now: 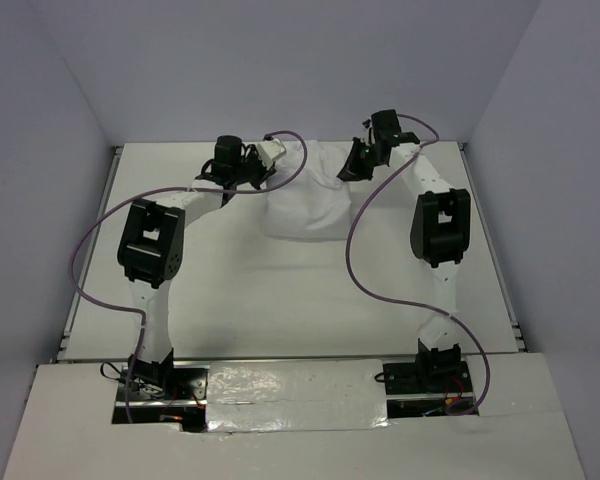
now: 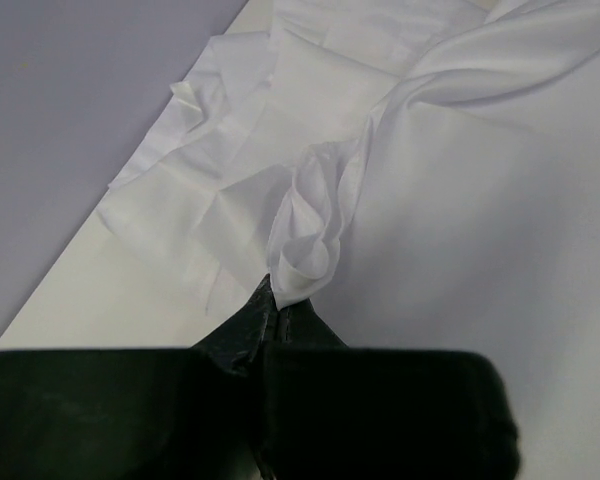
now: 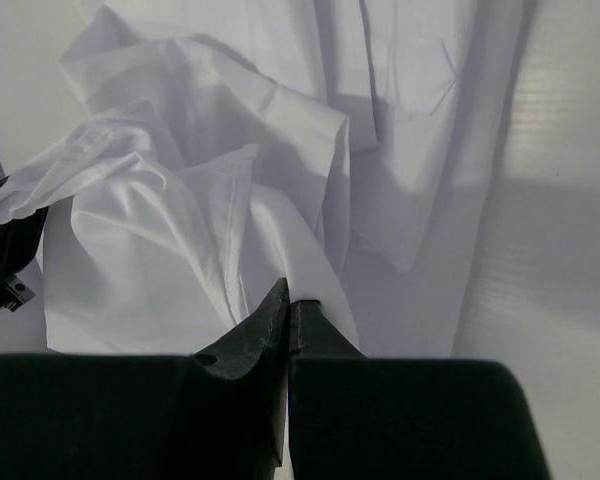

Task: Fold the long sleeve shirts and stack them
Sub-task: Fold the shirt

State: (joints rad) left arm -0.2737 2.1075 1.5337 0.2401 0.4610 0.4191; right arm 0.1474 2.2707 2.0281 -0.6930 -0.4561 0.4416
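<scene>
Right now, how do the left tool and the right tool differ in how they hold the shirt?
The left tool pinches a thick rolled bunch of the shirt; the right tool pinches a thin, flat fold. Seen from above, the left tool grips the shirt's left side, the right tool its right side. Both are shut on the cloth.

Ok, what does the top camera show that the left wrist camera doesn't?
Only the top view: both arms, purple cables, and the right tool at the far right of the shirt. Only the left wrist view: a bunched fold clamped in the shut left tool. Both: the white shirt and the table.
</scene>
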